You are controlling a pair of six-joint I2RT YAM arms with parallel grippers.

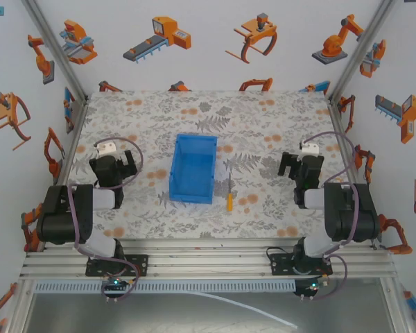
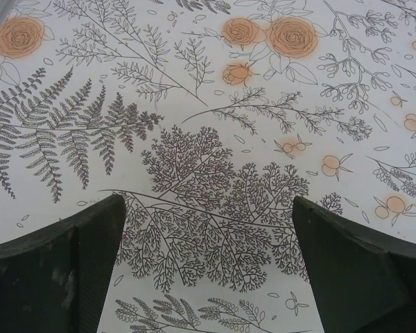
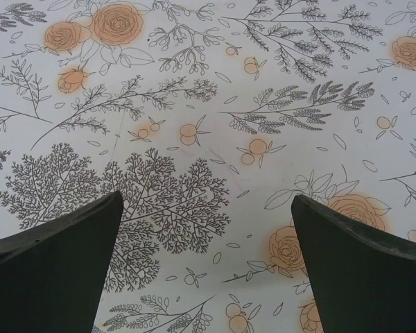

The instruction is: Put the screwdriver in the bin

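Observation:
The blue bin (image 1: 193, 168) stands open-topped at the table's middle, with nothing visible inside it. Just to its right lies the screwdriver (image 1: 229, 194), orange-yellow handle toward the near edge and grey shaft pointing away. My left gripper (image 1: 115, 160) hovers left of the bin, well apart from it. Its dark fingers (image 2: 69, 270) stand wide open over bare floral cloth. My right gripper (image 1: 292, 166) hangs to the right of the screwdriver, also apart from it. Its fingers (image 3: 360, 263) are spread open with nothing between them.
A floral tablecloth (image 1: 263, 132) covers the table. White walls with robot stickers and aluminium posts (image 1: 55, 48) close in the left, right and back. A metal rail (image 1: 208, 260) carries both arm bases at the near edge.

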